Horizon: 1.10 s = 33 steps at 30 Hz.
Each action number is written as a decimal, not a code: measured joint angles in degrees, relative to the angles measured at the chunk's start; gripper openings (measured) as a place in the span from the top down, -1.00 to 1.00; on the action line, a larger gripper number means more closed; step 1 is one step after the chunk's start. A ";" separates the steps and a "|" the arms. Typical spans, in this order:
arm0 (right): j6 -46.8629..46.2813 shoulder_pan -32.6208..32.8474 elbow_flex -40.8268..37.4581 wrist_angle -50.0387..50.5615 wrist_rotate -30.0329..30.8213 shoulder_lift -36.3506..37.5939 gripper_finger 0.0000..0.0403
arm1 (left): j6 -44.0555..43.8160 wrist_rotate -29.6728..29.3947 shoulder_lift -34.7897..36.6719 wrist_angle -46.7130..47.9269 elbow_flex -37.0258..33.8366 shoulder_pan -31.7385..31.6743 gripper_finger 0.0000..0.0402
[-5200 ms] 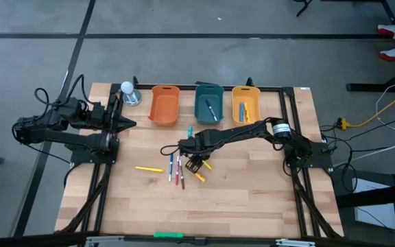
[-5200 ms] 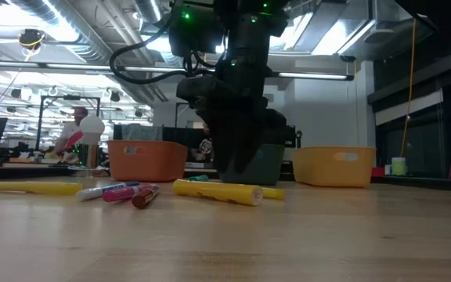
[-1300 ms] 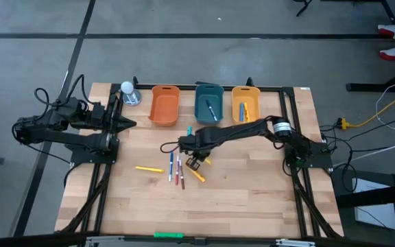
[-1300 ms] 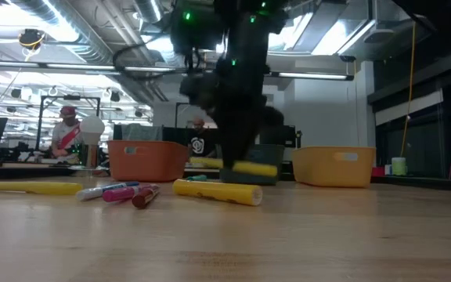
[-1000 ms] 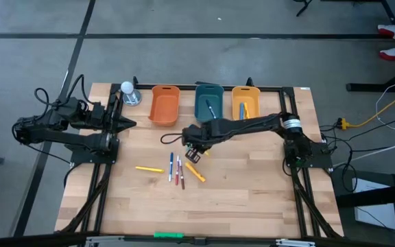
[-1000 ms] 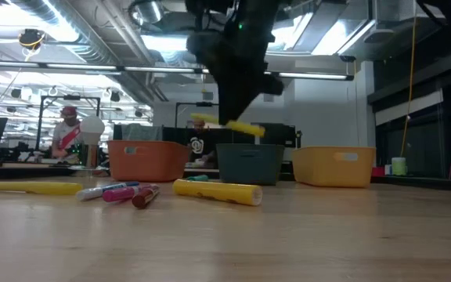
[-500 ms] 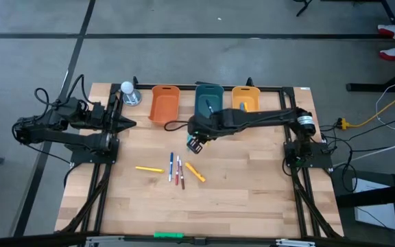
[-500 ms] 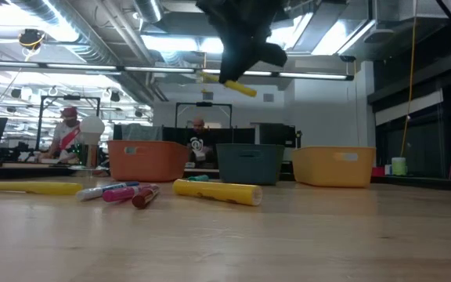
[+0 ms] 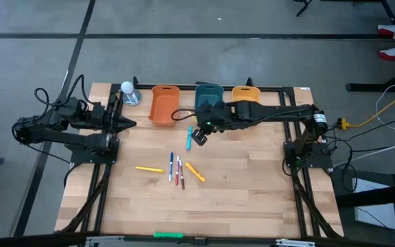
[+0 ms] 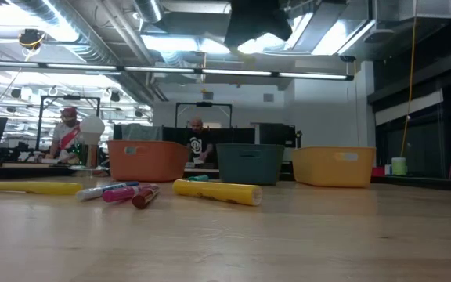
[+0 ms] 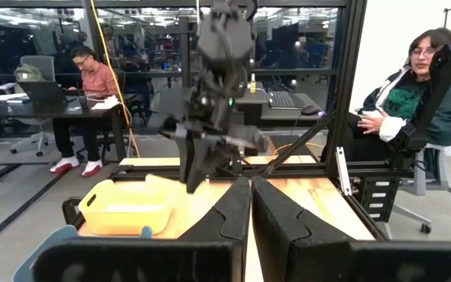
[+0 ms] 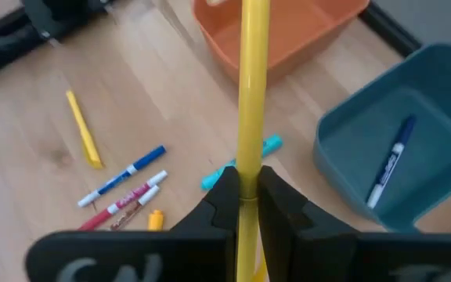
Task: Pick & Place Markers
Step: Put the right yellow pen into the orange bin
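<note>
So the yellow marker [image 12: 250,94] is pinched crosswise in the right gripper [image 12: 245,205], jaws clamped on it near one end so most of it sticks out past them, up in the air near the front edge of the teal bin [image 9: 209,101], next to the orange bin [image 9: 164,104]. A few more markers [image 9: 175,169] lie on the bench [image 9: 245,199], plus a teal marker [image 9: 189,138] right by the gripper. The yellow bin [image 9: 245,97] sits one over, so if that's the target there's some carrying left. My worry: with that off-centre grip it could pivot or slip out and bounce off a bin rim. Left gripper [image 11: 250,205] is parked at the bench's left edge, jaws pressed together.
</note>
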State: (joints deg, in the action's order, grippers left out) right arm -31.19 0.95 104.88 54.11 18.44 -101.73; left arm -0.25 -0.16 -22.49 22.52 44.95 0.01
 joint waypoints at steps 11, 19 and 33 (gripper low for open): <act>2.45 -0.11 0.00 -1.30 1.69 5.95 0.87 | 0.00 0.00 0.01 0.00 0.00 0.00 0.95; 4.68 -0.11 0.00 -3.05 2.62 10.19 0.87 | 0.00 0.00 0.01 0.00 0.00 0.00 0.95; 6.59 -0.74 0.00 -4.89 3.06 16.43 0.87 | 0.00 -0.02 0.01 0.00 0.00 0.00 0.94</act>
State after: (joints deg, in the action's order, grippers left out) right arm -24.60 0.21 104.88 49.23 21.50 -85.30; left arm -0.25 -0.19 -22.48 22.52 44.95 0.01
